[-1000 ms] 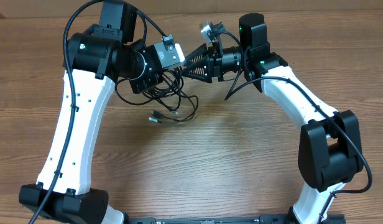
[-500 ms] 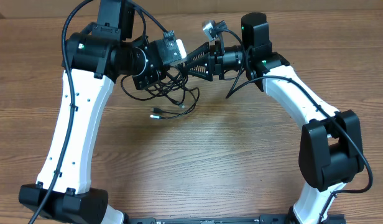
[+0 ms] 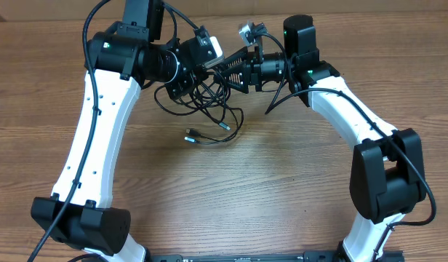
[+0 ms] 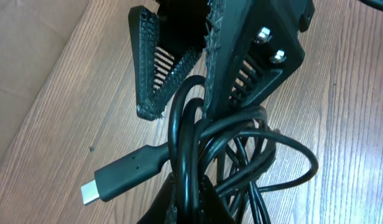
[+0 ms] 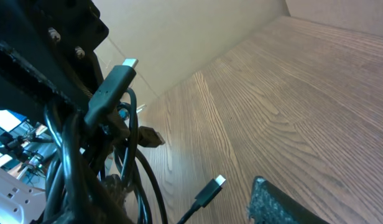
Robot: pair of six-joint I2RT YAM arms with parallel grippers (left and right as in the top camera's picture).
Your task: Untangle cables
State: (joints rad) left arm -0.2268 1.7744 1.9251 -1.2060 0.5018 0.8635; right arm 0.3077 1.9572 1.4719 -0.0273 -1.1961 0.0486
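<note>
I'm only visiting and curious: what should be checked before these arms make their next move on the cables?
1. Hold: left tool shut on the cables: ok.
2. Readiness: right tool has its jaws apart: ok.
3. Target: a loop sits between the right tool's jaws: cannot tell.
4. Free end: silver-tipped plug sticks out clear of the tangle: ok.
5. Result: cables separated: not ok, one knotted bundle.

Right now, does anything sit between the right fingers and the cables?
Nothing visible does. The right gripper stands open right at the cables, with one loop rising between its fingers.
</note>
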